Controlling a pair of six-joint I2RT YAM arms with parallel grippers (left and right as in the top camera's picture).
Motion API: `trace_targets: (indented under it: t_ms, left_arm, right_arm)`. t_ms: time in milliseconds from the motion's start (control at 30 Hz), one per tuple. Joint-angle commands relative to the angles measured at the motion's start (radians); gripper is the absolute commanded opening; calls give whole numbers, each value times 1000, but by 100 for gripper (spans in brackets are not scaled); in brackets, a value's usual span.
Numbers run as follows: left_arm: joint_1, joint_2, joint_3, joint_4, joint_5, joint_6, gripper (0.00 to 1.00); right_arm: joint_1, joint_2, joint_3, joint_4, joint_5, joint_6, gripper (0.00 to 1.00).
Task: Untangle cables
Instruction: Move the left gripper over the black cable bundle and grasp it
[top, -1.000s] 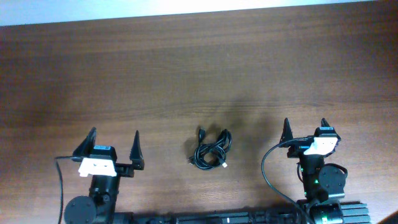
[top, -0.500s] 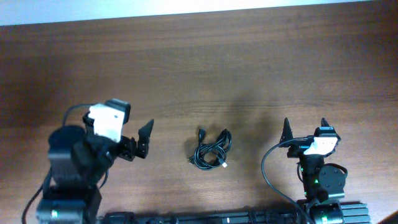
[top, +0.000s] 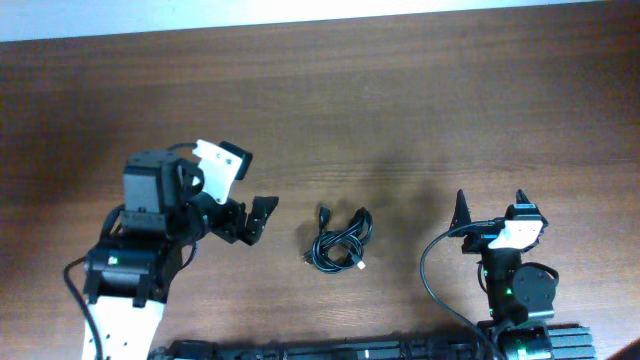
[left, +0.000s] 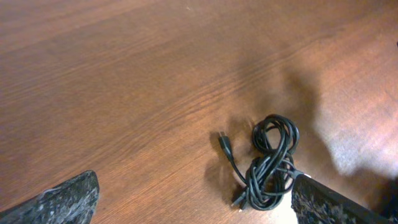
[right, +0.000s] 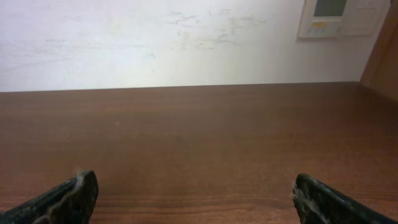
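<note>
Nearest the base: shows the left gripper (top: 248, 218) lifted and tilted just left of the cables (top: 340, 243), apart from them, fingers spread wide with nothing between. Shows the right gripper (top: 490, 203) well to the right of the cables, fingers likewise apart and empty, aimed over bare table (top: 400, 100) toward a pale wall.

Risks from here, judged not seen:
- Could pinch several strands at once, given cords packed side by side through the middle of the cables. Would then cinch the tangle tighter rather than loosen it.
- Could drag the whole bundle across the smooth wood if pulled from one side only, with nothing pinning the opposite side of the cables.
- Could miss outright. Thin cord lying flat offers little to get fingertips under, so may scrape wood or flick a loop aside.
- Might strain a small plug end if tugged while snagged inside a loop.

As for looks: thin, glossy black cord, wound into a compact bundle of overlapping loops, roughly a figure-eight, lying flat on the table between the two grippers and closer to the left one.
- Near edge of the cables: a light metallic tip (top: 360, 266) poking out to the right.
- Middle: several strands running together and crossing.
- Far edge: a rounded loop on the right, and a dark plug (left: 224, 142) on a short free tail sticking out to the left.

Cannot tell how many separate cords make up the bundle.
</note>
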Motion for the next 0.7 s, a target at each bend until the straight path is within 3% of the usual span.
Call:
trace_targets:
  t_ms: [0, 667]
  left_arm:
    - [-26, 54, 23, -5, 17, 31, 99]
    - [-25, 127, 23, 17, 18, 30, 99]
  right_arm:
    - [-7, -3, -5, -6, 12, 8, 99]
    - [-7, -3, -5, -6, 12, 8, 99]
